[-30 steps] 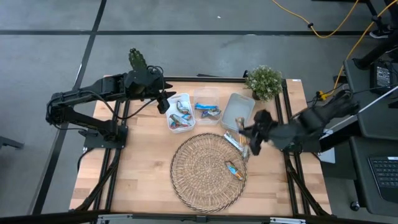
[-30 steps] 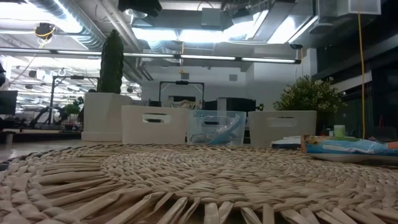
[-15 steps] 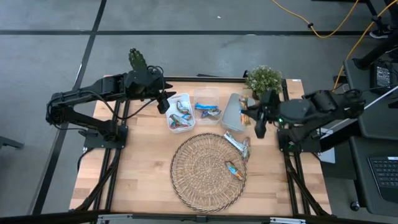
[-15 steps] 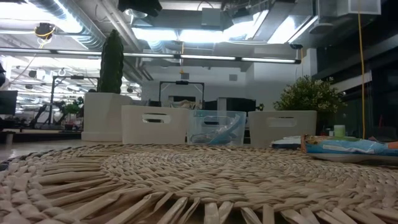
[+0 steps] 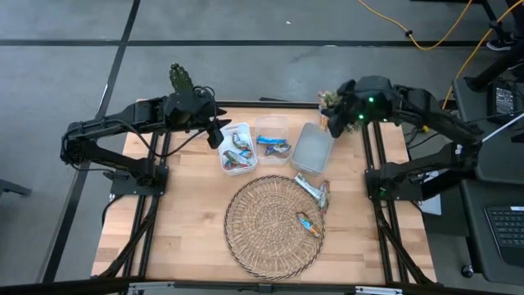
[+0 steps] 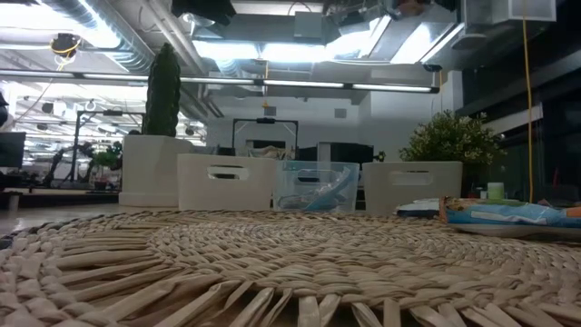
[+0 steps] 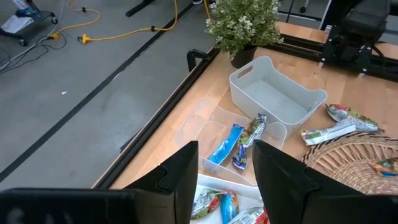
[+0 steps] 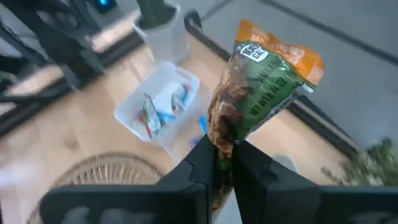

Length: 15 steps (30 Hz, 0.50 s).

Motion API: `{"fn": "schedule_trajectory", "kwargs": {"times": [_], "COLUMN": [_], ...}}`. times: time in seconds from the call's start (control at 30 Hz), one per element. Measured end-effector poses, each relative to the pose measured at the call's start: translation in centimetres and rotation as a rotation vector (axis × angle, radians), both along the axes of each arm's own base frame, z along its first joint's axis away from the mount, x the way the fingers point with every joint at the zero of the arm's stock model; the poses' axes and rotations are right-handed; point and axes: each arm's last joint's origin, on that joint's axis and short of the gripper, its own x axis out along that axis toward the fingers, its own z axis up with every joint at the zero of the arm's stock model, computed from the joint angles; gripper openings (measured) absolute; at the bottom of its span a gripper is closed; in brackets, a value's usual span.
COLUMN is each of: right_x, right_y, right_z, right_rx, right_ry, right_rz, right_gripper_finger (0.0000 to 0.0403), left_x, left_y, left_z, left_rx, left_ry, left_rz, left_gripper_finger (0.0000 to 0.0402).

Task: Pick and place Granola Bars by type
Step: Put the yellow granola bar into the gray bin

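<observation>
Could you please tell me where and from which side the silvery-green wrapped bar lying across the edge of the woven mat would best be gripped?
Probably from straight above, with the fingers closing across the narrow width at mid-length of the silvery-green wrapped bar. It lies flat and diagonal, partly over the rim of the round woven mat, so its sides offer little to pinch. The right gripper already holds a green and orange bar.

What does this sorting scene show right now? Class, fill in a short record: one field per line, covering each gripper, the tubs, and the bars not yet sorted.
right gripper: shut on a green and orange granola bar, held up near the potted plant
left gripper: open, empty, beside the left white tub
left white tub: several bars inside
clear tub: blue bars inside
right white tub: no bars visible
woven mat: one orange bar on it, silvery bars at its rim
</observation>
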Motion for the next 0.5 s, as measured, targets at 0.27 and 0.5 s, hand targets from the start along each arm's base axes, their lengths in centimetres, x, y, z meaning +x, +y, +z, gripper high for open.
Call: {"fn": "schedule_trajectory", "kwargs": {"times": [0.27,0.5], "right_x": [1.0,3.1], "right_y": [-1.5,-2.0], "right_z": [-6.0,-15.7], "right_rx": [0.101,0.246], "right_ry": [0.251,0.314], "right_rz": [-0.074,-0.064], "right_gripper_finger": [0.0019,0.0046], "left_x": [0.0,0.0], "left_y": [0.0,0.0], "left_z": [0.0,0.0], "left_rx": [0.000,0.004], "left_ry": [0.000,0.002], "left_rz": [0.000,0.008], "left_gripper_finger": [0.0143,0.0143]}}
